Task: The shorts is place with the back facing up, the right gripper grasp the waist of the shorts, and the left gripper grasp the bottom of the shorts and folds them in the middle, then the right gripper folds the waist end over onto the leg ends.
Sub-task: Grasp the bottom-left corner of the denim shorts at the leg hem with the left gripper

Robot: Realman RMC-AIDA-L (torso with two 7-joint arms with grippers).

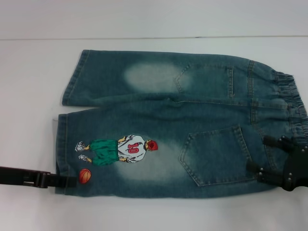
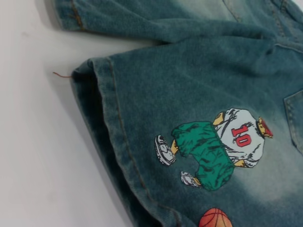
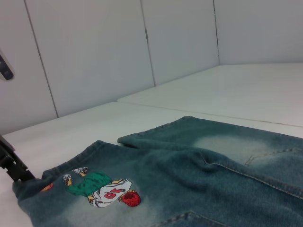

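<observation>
Head cam looks fwd and steeply down on the white table (image 1: 29, 202), taking in the whole shorts (image 1: 192, 120), w/ both grippers at the near corners. Left wrist cam sits very close above the cartoon print (image 2: 218, 146) and leg hem (image 2: 113, 137). Right wrist cam sits low, near the cloth, looking across the shorts toward the back wall (image 3: 94, 52). All 3 views share the print.

Left black two-finger gripper (image 1: 67, 181) reaches in low, tilted down. Right black open-frame gripper (image 1: 257, 156) opposite it, fingers spread.
</observation>
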